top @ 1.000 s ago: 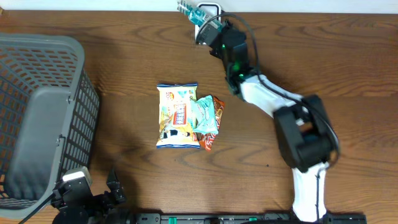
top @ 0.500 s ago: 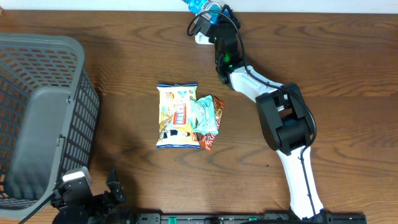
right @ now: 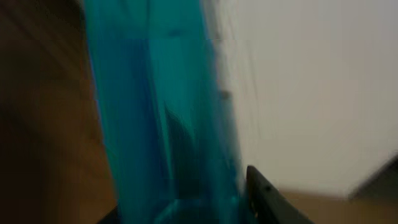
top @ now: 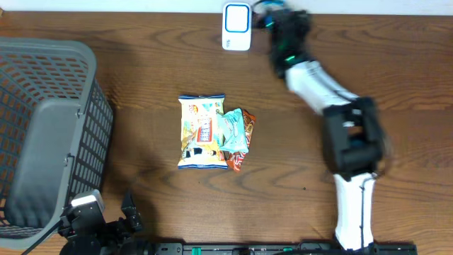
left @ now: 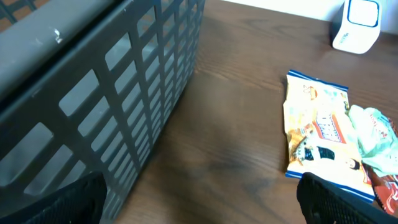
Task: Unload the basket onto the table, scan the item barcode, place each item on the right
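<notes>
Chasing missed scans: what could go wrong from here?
1. The right end effector holds the teal item off to the side of the scanner, at the far edge of the table. The barcode may miss the window.
2. The right wrist view is blurred, so the grip can't be checked. The item could slip or drop off the edge.
</notes>
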Action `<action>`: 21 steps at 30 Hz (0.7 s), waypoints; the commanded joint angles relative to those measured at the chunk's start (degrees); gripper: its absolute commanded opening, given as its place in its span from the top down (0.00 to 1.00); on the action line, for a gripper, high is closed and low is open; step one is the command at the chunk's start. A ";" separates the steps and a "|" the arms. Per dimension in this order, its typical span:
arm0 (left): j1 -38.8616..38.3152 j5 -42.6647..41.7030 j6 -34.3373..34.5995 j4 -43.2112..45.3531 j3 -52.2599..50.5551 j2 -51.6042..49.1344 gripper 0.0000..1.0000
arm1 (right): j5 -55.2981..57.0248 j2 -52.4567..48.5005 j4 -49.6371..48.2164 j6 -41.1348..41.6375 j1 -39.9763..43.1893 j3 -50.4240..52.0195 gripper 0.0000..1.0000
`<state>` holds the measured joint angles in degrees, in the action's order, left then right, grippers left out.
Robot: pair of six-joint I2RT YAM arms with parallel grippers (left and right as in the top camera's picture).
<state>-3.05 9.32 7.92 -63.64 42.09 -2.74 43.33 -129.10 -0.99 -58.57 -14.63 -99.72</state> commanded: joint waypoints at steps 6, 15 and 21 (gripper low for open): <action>0.20 0.15 0.55 0.11 0.28 0.11 0.02 | -3.43 6.21 26.05 22.75 23.26 -1.68 0.99; 0.20 0.15 0.55 0.11 0.28 0.11 0.02 | -9.46 1.77 29.33 32.09 44.59 -1.66 0.99; 0.20 0.15 0.55 0.11 0.28 0.11 0.02 | -23.12 1.49 31.52 44.76 53.81 -1.66 0.92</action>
<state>-3.05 9.32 7.94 -63.64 42.09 -2.74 28.08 -128.31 30.28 -23.03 36.64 -100.64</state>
